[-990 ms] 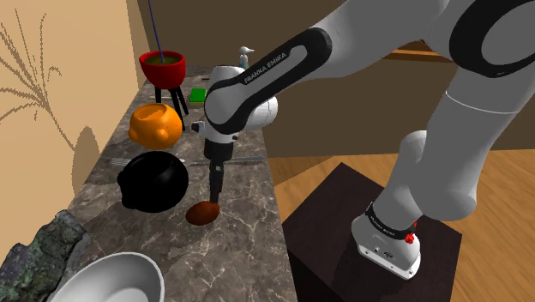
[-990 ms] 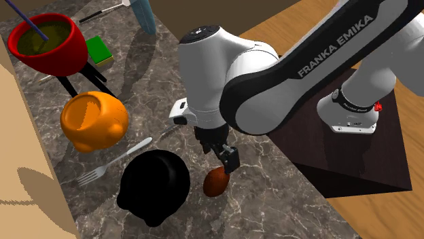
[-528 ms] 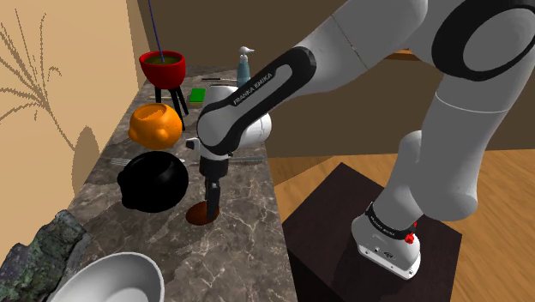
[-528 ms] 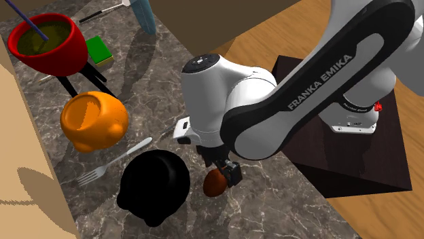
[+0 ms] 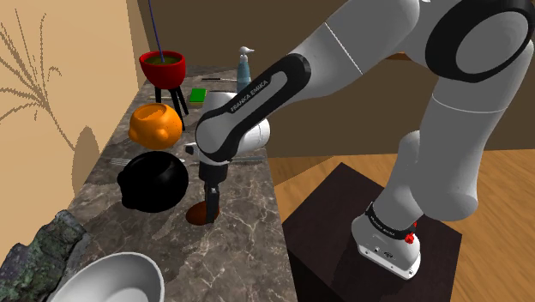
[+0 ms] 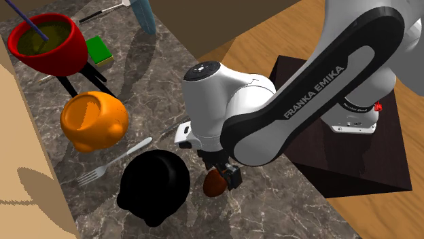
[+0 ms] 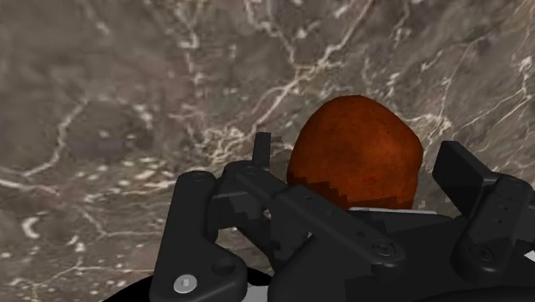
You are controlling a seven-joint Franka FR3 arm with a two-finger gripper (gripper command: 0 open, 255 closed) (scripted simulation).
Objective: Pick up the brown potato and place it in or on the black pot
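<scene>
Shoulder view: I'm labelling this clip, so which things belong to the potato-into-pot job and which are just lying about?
Part of the job:
brown potato
black pot
pincer, open with the potato between its fingers

Just lying about:
orange vessel
red bowl on black legs
fork
green block
white bowl
</scene>
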